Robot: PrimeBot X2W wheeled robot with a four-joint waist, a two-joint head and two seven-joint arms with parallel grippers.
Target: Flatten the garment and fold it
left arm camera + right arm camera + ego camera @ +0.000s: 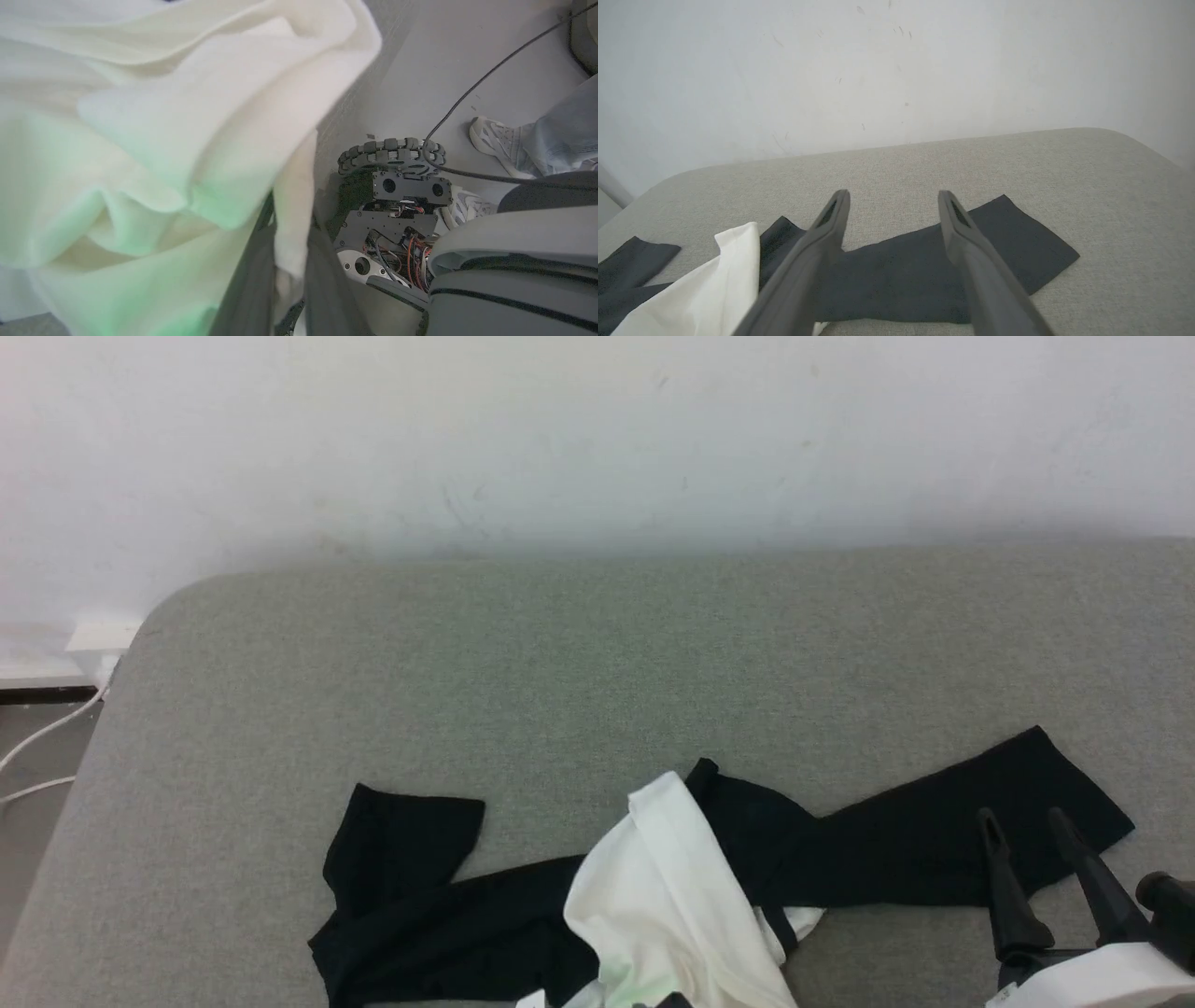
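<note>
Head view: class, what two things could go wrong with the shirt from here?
The left gripper is opening at a bunched fold of the soft white shirt with black sleeves; lifting may drag several layers. It lies at the near edge of the grey fabric-covered surface; a pull could slide it off.

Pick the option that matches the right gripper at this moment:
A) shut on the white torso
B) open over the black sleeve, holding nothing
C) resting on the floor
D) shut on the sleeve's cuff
B: the right gripper has its fingers spread wide with nothing between them, over the black sleeve of the garment.
</note>
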